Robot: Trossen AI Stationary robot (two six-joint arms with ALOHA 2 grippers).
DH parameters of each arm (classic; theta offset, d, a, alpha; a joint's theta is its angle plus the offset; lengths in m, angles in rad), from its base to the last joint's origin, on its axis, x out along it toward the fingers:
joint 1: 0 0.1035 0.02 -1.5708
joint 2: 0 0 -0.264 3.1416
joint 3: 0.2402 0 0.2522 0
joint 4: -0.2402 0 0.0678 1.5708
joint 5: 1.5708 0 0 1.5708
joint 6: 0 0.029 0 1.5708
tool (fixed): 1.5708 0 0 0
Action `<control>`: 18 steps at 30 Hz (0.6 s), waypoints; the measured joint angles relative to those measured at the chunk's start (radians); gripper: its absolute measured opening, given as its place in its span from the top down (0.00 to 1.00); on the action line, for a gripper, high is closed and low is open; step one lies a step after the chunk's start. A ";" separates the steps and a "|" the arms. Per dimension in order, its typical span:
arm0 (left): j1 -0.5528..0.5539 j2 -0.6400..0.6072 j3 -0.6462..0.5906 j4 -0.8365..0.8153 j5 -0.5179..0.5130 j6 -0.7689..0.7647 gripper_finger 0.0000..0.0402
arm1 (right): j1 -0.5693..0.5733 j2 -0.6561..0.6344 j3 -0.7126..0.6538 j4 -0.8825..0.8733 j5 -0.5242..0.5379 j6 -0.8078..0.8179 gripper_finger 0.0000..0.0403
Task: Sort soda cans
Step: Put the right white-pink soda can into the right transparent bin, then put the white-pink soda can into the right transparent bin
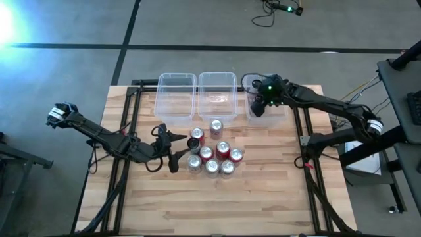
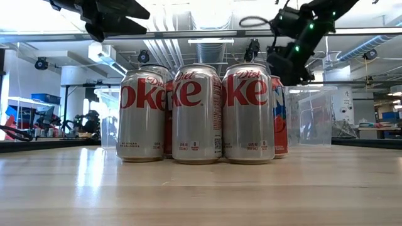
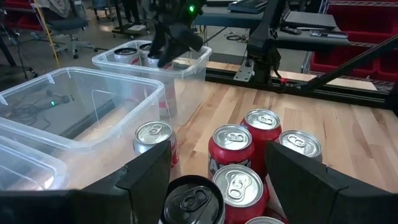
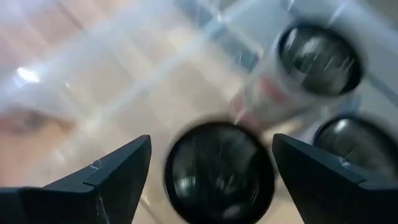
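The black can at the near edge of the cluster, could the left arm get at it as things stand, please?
Probably yes. The left gripper is open and faces the black can, which sits on the cluster's outer side toward it. The neighbouring red cans stand close, so the far finger has little room.

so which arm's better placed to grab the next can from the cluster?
Left. Its open tool sits beside the cluster, a black metal can between its fingers. The right tool, also open, is over the rightmost clear plastic bin, far from the cluster.
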State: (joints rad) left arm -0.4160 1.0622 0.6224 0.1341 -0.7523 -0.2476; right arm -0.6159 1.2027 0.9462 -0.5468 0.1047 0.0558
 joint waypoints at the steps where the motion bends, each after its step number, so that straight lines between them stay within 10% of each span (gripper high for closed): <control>1: 0.000 0.000 0.000 -0.001 0.000 0.002 0.40 | 0.000 -0.004 0.019 0.000 0.000 -0.004 0.17; 18: 0.000 0.000 0.000 -0.036 0.002 0.025 0.40 | 0.257 -0.011 0.343 -0.020 0.003 -0.017 0.19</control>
State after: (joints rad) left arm -0.4160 1.0622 0.6220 0.0982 -0.7502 -0.2226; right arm -0.3585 1.1914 1.2892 -0.5669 0.1075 0.0388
